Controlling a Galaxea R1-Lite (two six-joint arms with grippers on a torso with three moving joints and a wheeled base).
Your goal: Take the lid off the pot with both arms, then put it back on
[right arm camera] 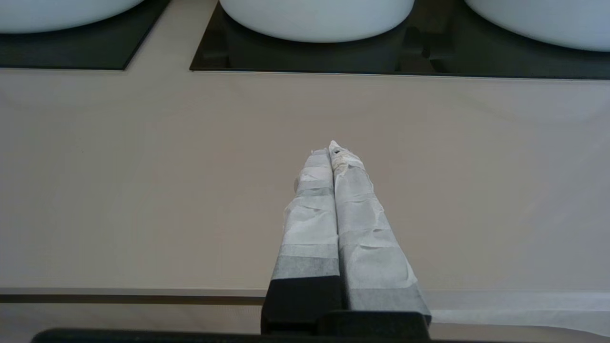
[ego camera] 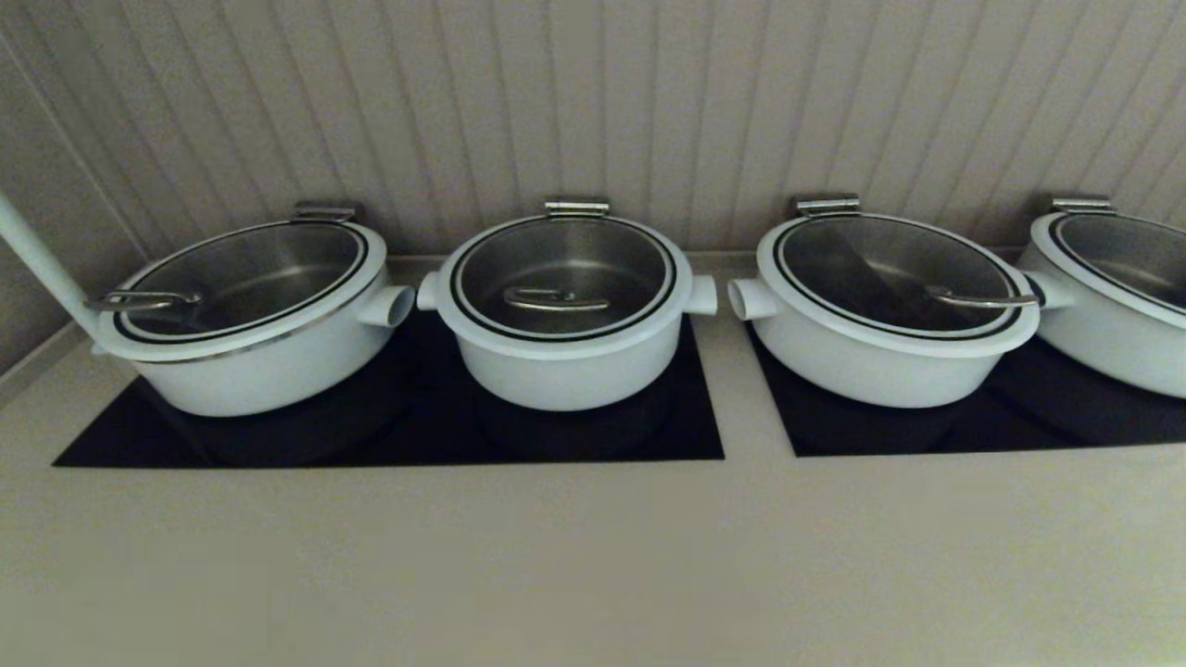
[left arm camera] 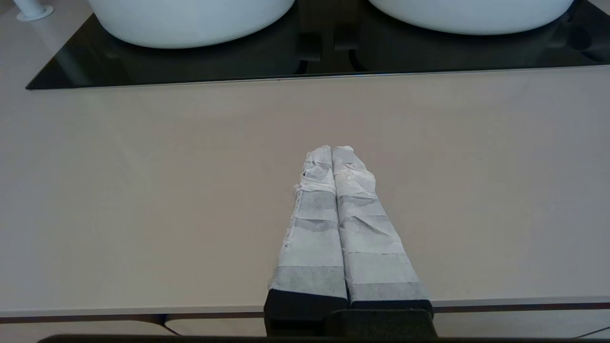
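The pot (ego camera: 565,366) is the white one, second from the left, on the left black cooktop. Its glass lid (ego camera: 593,264) sits flat on it, with the bent steel handle (ego camera: 556,299) at the centre. Neither arm shows in the head view. My left gripper (left arm camera: 332,150) is shut and empty, low over the beige counter near its front edge; the pot's base (left arm camera: 472,14) lies far ahead of it. My right gripper (right arm camera: 330,151) is shut and empty, likewise over the counter, with the pot's base (right arm camera: 47,14) far ahead and off to one side.
Three similar white lidded pots stand in the same row: one on the left (ego camera: 250,352) and two on the right cooktop (ego camera: 880,357) (ego camera: 1112,333). A white post (ego camera: 42,264) rises at the far left. A ribbed wall (ego camera: 593,102) runs behind.
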